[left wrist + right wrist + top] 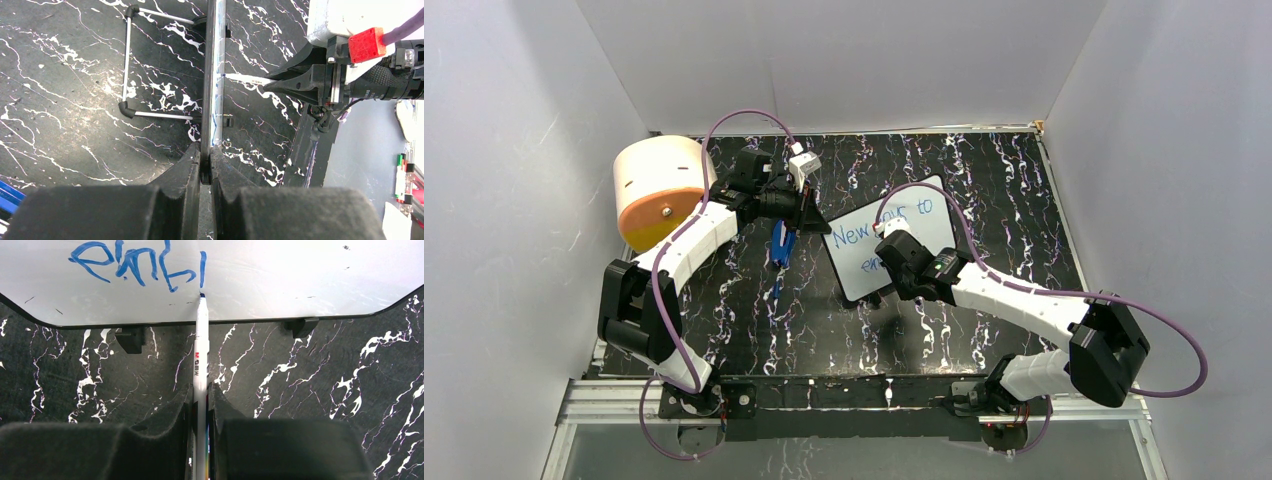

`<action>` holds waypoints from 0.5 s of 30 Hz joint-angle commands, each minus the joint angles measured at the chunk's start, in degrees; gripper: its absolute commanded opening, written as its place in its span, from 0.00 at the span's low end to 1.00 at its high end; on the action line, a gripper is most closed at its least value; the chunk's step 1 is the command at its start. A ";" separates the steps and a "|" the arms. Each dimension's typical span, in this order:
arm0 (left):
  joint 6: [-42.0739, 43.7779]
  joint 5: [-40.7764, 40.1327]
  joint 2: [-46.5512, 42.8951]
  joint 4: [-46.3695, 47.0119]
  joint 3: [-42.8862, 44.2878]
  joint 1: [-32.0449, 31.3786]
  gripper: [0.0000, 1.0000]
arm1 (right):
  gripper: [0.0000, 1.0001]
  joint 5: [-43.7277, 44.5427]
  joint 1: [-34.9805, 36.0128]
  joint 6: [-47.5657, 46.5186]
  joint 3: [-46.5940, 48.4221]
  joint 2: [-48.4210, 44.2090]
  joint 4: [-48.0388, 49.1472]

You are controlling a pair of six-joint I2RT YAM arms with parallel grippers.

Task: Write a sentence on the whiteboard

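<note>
**Marbled black table [1024, 200], whiteboard at its centre**

Top view: my left gripper [810, 213] is clamped on the whiteboard [929, 232] at its ten o'clock corner.
Left wrist: its edge sits between my fingers [192, 170].
Right wrist: my right gripper [200, 410] grips the marker [201, 350], its tip touching the board. The blue sentence [135, 265] is at eleven o'clock.

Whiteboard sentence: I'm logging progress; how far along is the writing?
Done: top line of the sentence, "New joys to". In hand: the right gripper presses the marker tip on the whiteboard, several letters into line two, while the left gripper clamps its edge. Left: the line's remainder.
</note>
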 commanded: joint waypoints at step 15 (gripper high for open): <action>2.64 -1.13 0.51 -2.42 0.68 0.01 0.00 | 0.00 2.58 -0.32 -0.96 2.77 -1.06 4.20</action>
